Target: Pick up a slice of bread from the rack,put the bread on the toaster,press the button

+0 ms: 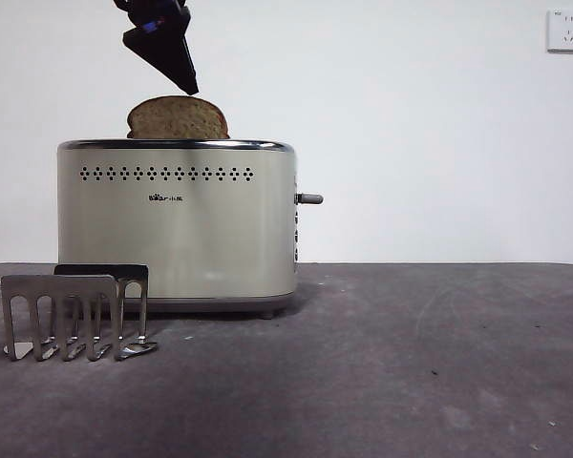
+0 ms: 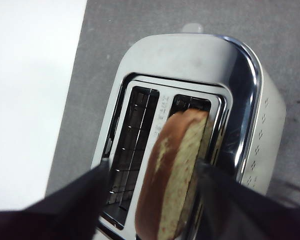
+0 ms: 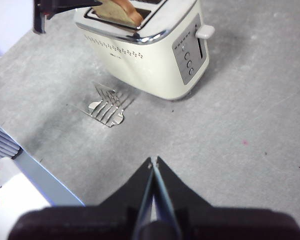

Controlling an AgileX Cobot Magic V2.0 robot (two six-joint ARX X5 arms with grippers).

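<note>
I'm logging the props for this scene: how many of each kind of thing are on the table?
Toaster: 1
Slice of bread: 1, standing in a toaster slot
Rack: 1, no bread in it
Total: 3

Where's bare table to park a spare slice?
Free: grey tabletop on the lever side of the cream boxy toaster, below the waiting right gripper. Crowded: the small grey metal rack sits close against the toaster's front.
</note>
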